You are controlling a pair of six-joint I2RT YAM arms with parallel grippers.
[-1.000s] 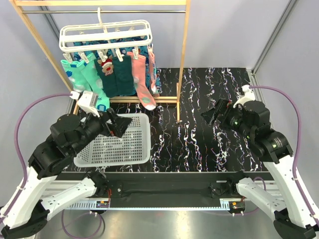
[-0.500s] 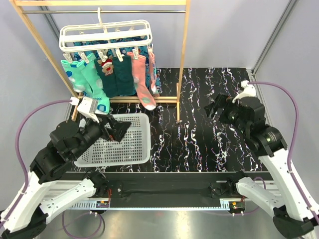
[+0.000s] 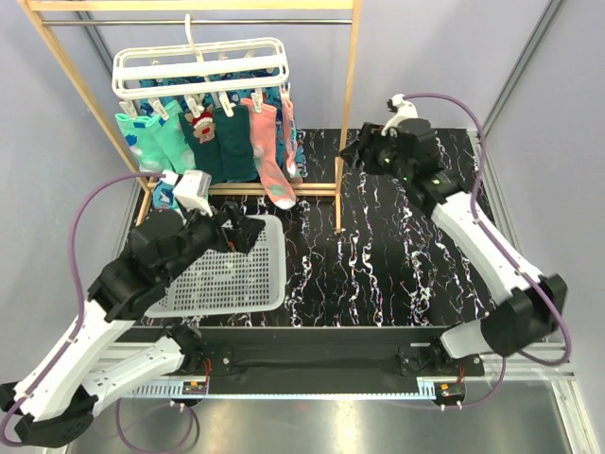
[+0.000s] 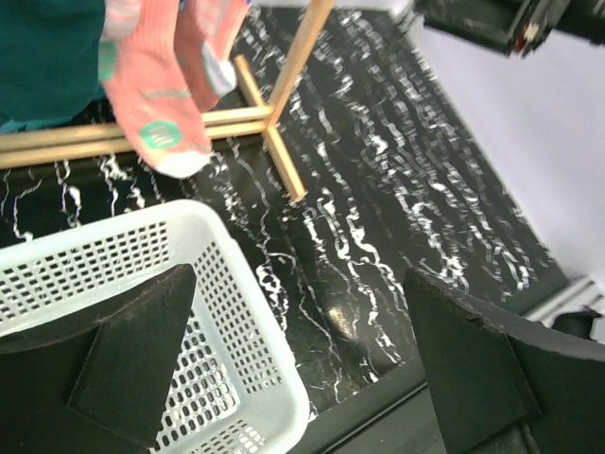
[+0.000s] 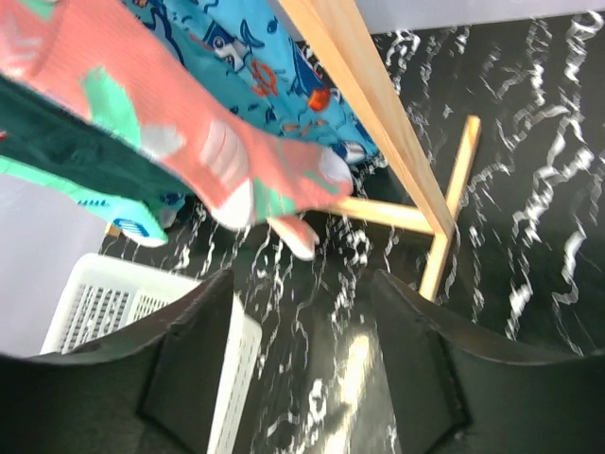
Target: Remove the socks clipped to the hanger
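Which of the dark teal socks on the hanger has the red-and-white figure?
The left dark teal sock, beside the mint socks, shows the figure near its top; the right dark teal sock is plain.

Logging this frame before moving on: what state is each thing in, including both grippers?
socks: clipped to the hanger, hanging.
hanger: hung from the wooden rack, loaded.
basket: upright, no socks seen inside.
left gripper: open, empty, above the basket.
right gripper: open, empty, near the rack post.
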